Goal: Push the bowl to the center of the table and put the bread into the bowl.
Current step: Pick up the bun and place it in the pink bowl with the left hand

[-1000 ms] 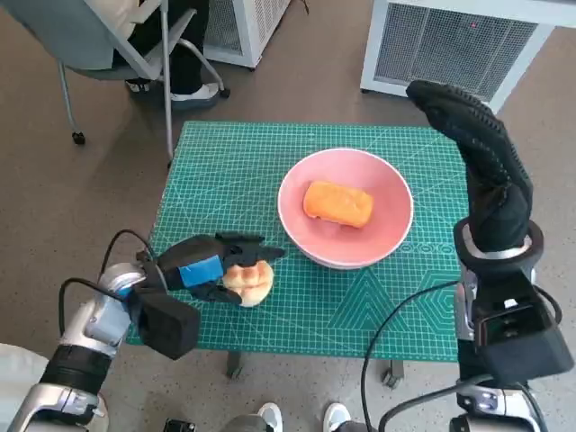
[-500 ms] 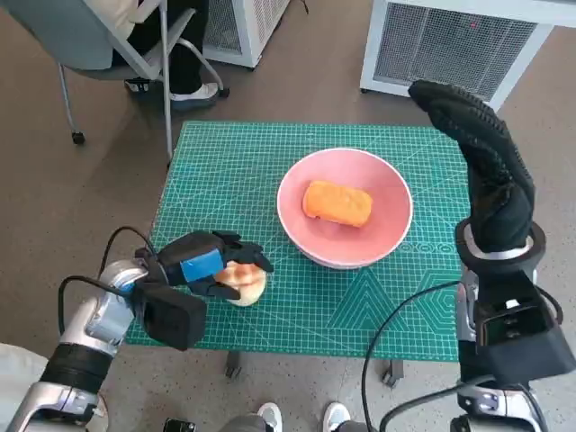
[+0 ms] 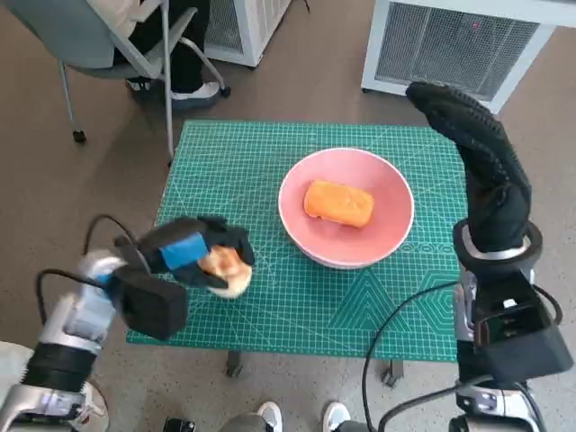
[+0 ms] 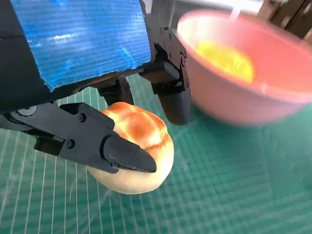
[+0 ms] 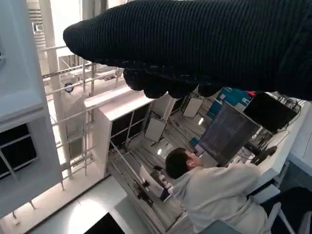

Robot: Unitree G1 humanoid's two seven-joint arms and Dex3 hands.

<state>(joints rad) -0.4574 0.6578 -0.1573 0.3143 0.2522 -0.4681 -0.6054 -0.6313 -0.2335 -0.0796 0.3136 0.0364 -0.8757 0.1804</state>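
A pink bowl (image 3: 346, 247) stands near the middle of the green cutting mat (image 3: 243, 171), with an orange loaf (image 3: 337, 203) inside it. My left hand (image 3: 193, 252) grips a round golden bun (image 3: 225, 267) at the mat's front left, left of the bowl. In the left wrist view the black fingers (image 4: 122, 151) wrap the bun (image 4: 141, 151), and the bowl (image 4: 253, 97) lies close beyond it. My right hand (image 3: 477, 153), in its black glove, is raised over the table's right edge, fingers extended, holding nothing. The right wrist view shows the glove (image 5: 204, 44) and a room beyond it.
A chair (image 3: 108, 54) with a seated person's legs stands beyond the table's far left corner. White grilled units (image 3: 450, 45) stand behind the table. Shoes (image 3: 301, 418) show at the front edge. In the right wrist view, a person (image 5: 204, 190) sits in a room.
My left hand has closed around the bun and drawn it slightly left and up from the mat. The bowl, the loaf and my right hand have stayed put.
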